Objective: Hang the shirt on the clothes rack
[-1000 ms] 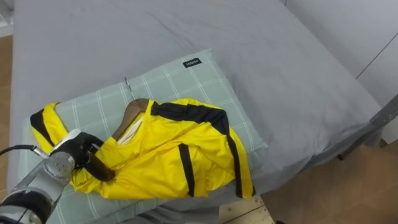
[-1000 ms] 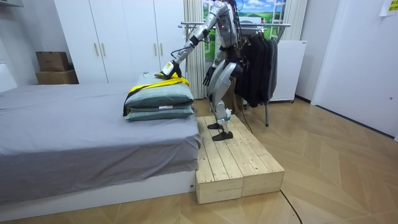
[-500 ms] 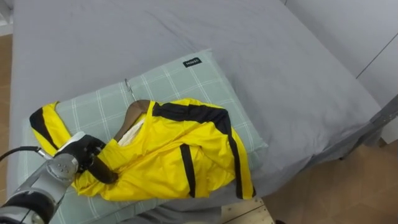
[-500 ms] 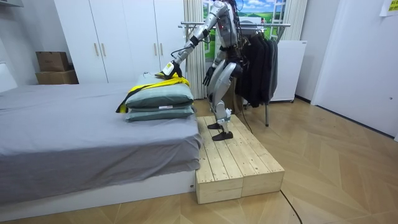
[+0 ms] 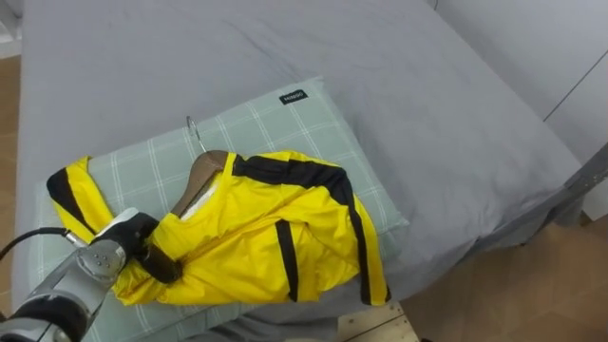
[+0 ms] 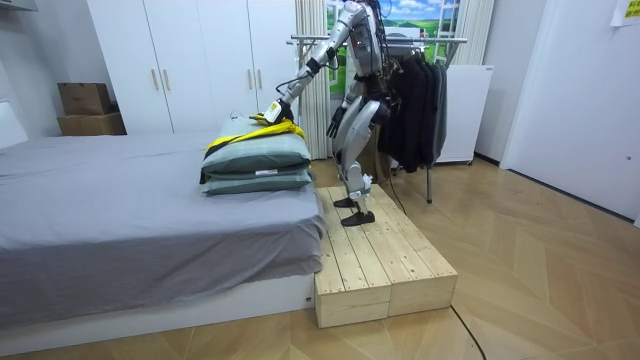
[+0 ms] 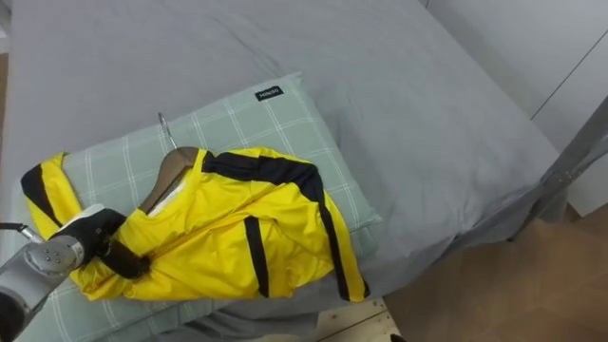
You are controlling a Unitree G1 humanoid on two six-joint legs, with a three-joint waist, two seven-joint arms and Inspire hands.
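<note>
1. The left hand [image 5: 112, 255] comes in at the lower left of the eye views. Its dark fingers [image 5: 160, 268] are curled into the near shoulder of the yellow top [image 5: 275, 237], pinching a fold of cloth.
2. One black-banded sleeve lies just left of the hand and beyond it. The rest of the top spreads away to the hand's right, crumpled and flat on the checked pillow [image 5: 285, 119].
3. The top looks thin, light and slippery. Taken by the cloth alone it would likely sag, bunch up and perhaps slide off its support.
4. Just beyond the hand and a little to its right, a wooden hanger [image 5: 201, 171] shows at the collar, with its other arm hidden inside the top. Its wire hook [image 5: 194, 131] points away from the hand across the pillow.
5. The hanger is the stiff part, so I judge its neck below the hook the better hold. A grip there carries the whole top, keeps its shape and leaves the hook free.
6. Farther right of the hand, past the pillow's edge, there is only the grey bed [image 5: 427, 95].
7. In the room view the robot stands on a wooden platform [image 6: 375, 260] beside the bed, reaching over the pillow. Its right hand [image 6: 331, 127] hangs by its hip, and I cannot tell its state.
8. Behind the robot, well apart from the reaching hand, a clothes rail [image 6: 440, 40] holds dark clothes [image 6: 412, 110]. That is probably where the hook should go.
</note>
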